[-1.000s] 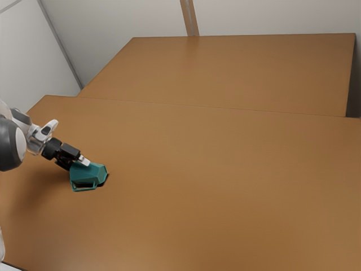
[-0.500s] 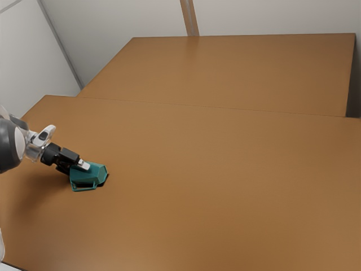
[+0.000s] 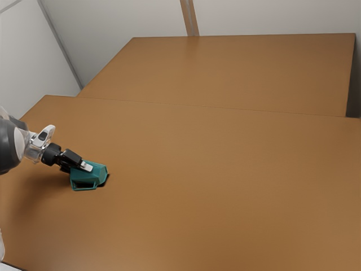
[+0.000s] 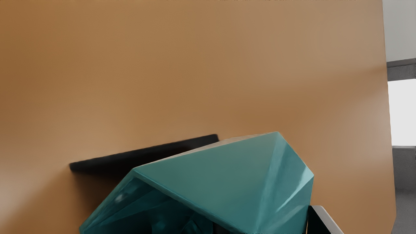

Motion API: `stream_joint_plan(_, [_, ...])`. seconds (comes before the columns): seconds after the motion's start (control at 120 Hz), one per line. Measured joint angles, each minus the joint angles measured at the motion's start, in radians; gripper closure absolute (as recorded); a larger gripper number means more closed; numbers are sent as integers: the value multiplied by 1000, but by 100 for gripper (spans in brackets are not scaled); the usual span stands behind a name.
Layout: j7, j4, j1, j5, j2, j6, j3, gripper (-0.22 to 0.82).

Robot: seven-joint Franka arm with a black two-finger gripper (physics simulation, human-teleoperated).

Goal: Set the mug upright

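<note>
Brown bench (image 3: 225, 186) | mug (image 4: 208, 182): teal, faceted, glossy, on its side | hand (image 3: 86, 166) at mug, grip: cannot tell

The mug (image 3: 97, 171) is teal, deeper blue-green inside, with pale glints along its facets. The claw (image 3: 86, 166) is black, whitish toward its tip; the arm (image 3: 8, 148), at nine o'clock in the exterior view, pairs white with dark grey. The tabletop (image 3: 197, 180) is plain orange-brown – softly mottled with lighter sheen. Pale grey covers the wall (image 3: 113, 34), a brown strip (image 3: 190, 17) crossing it at twelve o'clock. Beside the mug, a patch (image 4: 130, 159) is black.
</note>
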Motion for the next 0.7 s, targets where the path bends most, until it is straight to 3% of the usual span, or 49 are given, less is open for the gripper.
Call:
stream_joint_plan(0.4, [-3, 16, -13, -5, -39, -22, 0, 72])
stream_joint_plan(0.7, [-33, 49, -82, 18, -132, 4, -32, 77])
